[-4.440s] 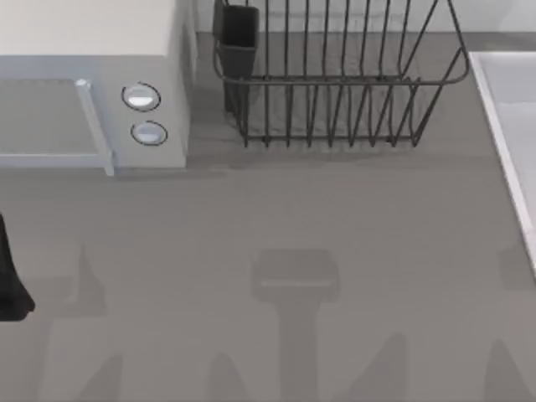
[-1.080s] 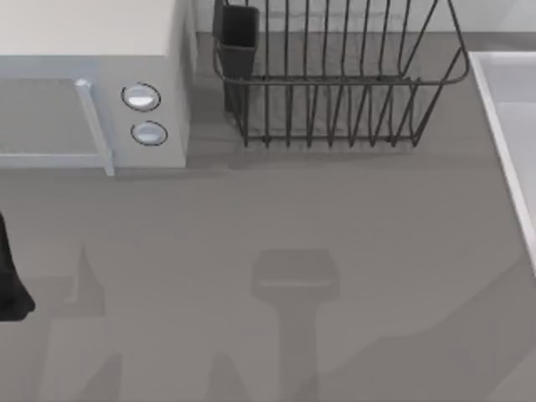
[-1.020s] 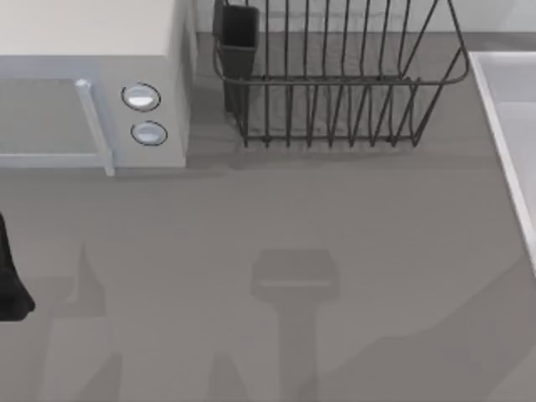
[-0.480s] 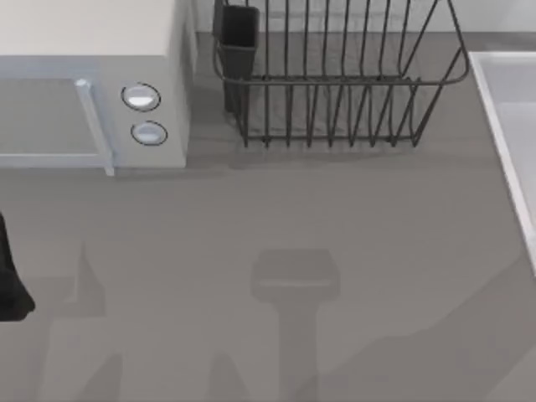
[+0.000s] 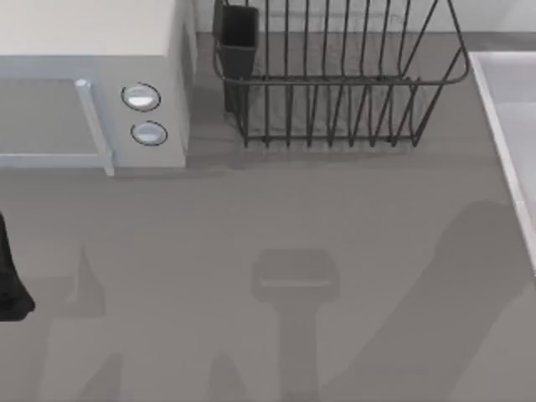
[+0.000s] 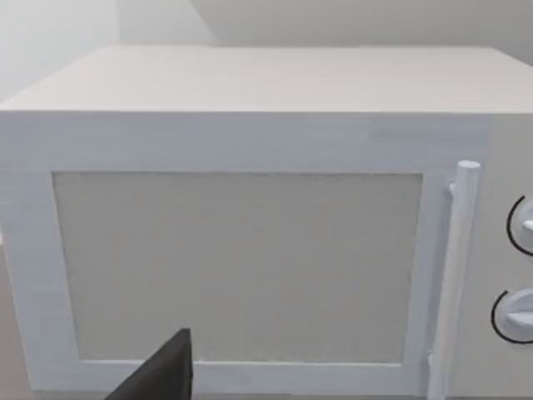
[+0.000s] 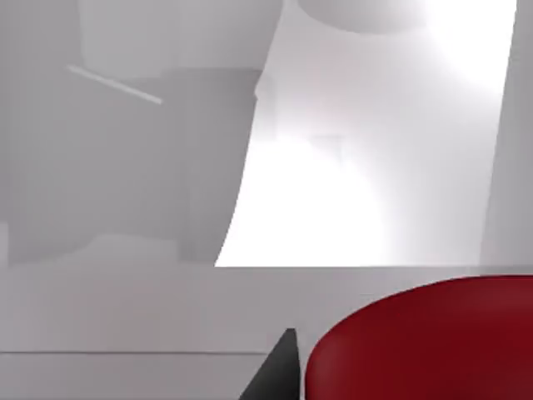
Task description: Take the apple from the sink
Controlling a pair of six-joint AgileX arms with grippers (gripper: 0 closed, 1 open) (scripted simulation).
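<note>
Because the apple (image 7: 425, 342), at the right wrist view's lower right, looks glossy and hard, its widest sides should be gripped; the right claw's state cannot be told.

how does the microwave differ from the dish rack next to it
The microwave is a solid white closed box with a handle and two round knobs; the dish rack is open dark wire you can see through. The microwave sits at the table's left, the dish rack toward the middle. The dish rack holds a dark cup at its corner; the microwave's door is shut. Both stand along the far edge of the grey table.
</note>
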